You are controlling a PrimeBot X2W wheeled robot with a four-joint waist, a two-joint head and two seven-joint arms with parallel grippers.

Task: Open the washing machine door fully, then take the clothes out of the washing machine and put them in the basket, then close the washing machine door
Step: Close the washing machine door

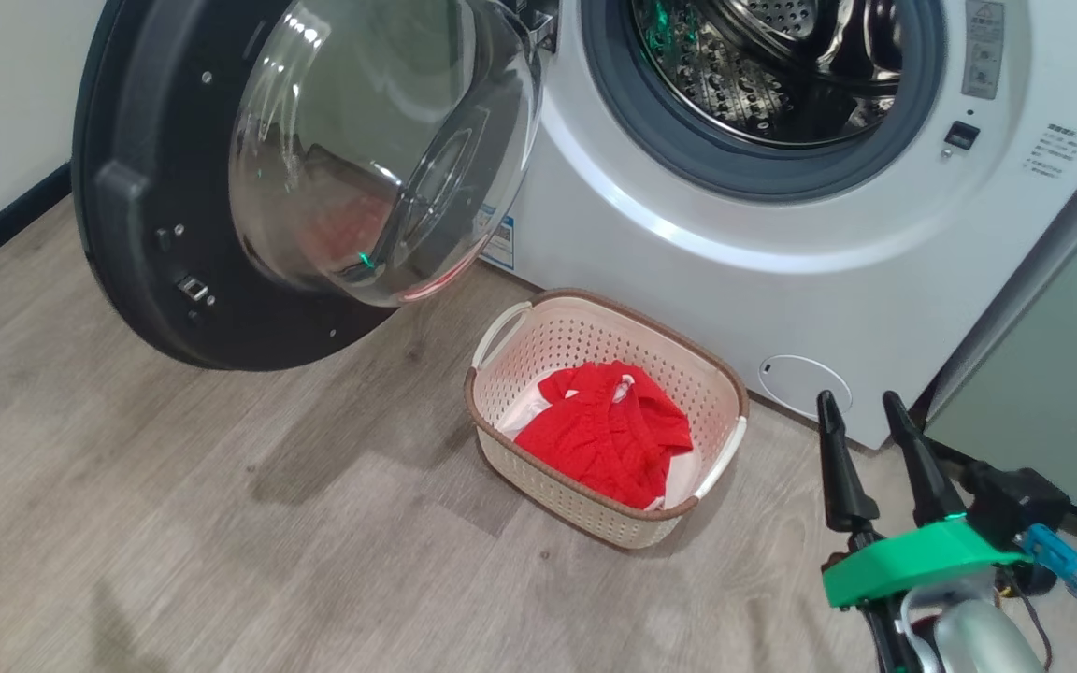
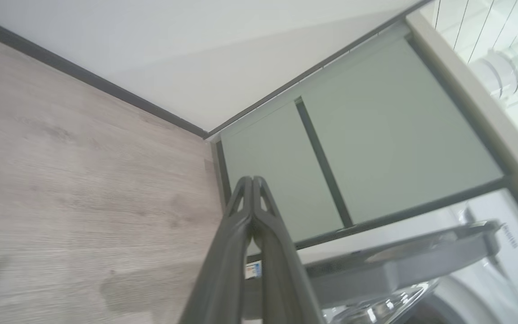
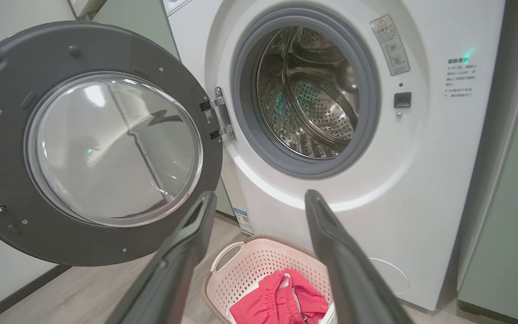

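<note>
Hinges [image 3: 218,112] carry the round, black-rimmed washing machine door [image 1: 314,178], seemingly heavy and rigid; my left gripper, fingers shut, should push its free rim.

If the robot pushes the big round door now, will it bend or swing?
Probably swing: the door hangs on metal hinges at one side. Its thick dark rim looks stiff, so it likely won't bend. The clear bulging window looks smooth, maybe slippery to push on.
</note>
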